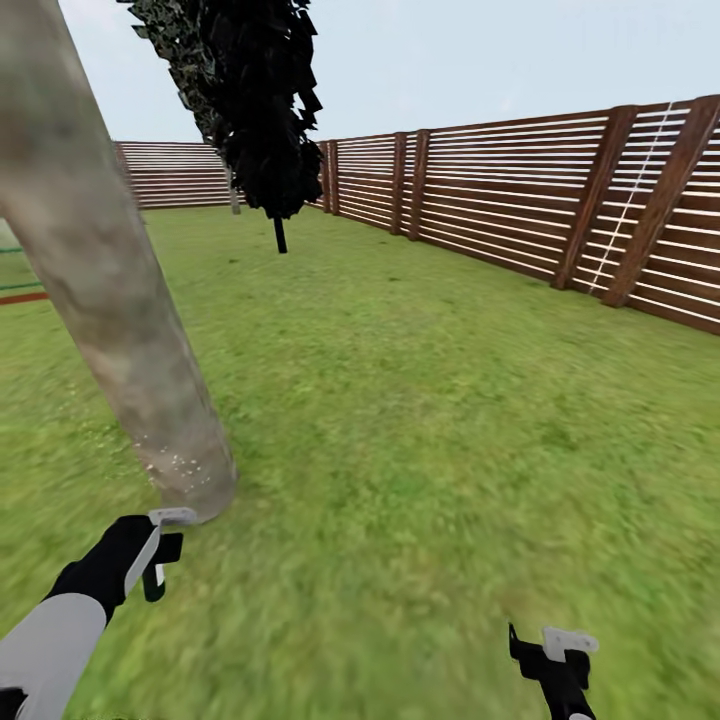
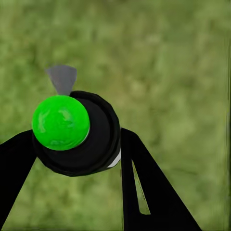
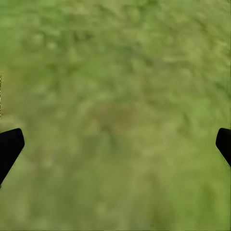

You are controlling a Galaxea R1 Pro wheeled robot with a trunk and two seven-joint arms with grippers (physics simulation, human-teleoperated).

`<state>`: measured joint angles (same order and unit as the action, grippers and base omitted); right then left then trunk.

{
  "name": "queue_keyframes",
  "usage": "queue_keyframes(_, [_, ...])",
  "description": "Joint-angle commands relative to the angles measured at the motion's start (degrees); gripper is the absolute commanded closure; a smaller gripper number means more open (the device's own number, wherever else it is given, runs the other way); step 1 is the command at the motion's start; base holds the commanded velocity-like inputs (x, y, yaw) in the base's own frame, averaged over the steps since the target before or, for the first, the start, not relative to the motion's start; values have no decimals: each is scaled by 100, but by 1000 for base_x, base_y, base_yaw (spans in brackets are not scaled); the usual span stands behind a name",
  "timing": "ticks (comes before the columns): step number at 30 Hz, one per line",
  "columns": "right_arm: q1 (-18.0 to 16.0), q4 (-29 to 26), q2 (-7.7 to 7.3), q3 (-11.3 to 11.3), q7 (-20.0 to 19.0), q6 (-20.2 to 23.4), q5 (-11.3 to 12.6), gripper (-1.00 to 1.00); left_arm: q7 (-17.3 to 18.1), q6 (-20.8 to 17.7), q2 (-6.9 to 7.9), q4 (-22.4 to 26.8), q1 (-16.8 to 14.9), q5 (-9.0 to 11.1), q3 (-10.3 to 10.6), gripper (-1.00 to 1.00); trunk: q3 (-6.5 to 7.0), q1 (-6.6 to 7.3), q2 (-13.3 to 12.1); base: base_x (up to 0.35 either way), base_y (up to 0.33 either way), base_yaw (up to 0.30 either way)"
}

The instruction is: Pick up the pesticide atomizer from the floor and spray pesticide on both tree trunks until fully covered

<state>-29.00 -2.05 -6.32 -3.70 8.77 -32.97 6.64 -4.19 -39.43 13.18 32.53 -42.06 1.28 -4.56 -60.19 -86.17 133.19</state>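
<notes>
The pesticide atomizer (image 2: 72,132) has a black round cap, a bright green knob and a small grey nozzle. It sits between the fingers of my left gripper (image 2: 72,144), which is shut on it. In the head view my left gripper (image 1: 160,550) hangs low, right beside the base of a thick grey-tan tree trunk (image 1: 100,290) that leans across the left side. Tiny white specks of pesticide (image 1: 172,462) dot the trunk's lowest part. My right gripper (image 1: 555,650) is open over bare grass at the lower right, with its fingertips (image 3: 9,147) wide apart.
Green lawn (image 1: 420,420) stretches ahead. A brown slatted fence (image 1: 500,200) runs along the right and the back. A thin-trunked dark-leaved tree (image 1: 262,110) stands in the middle distance, and a slim grey trunk (image 1: 234,196) rises near the far fence.
</notes>
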Motion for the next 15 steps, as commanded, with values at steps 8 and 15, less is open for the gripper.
queue_keyframes(8, [-1, 2, -1, -43, 2, -15, 57, -100, -22, 519, -24, -72, -4, 9, -10, 100, -5, -1, 2, 93, -70, 278])
queue_keyframes(15, [-1, 2, -1, -43, 2, -16, 57, -100, -29, 549, -25, -71, -4, -5, 19, 100, -5, -1, 2, 46, -56, 229])
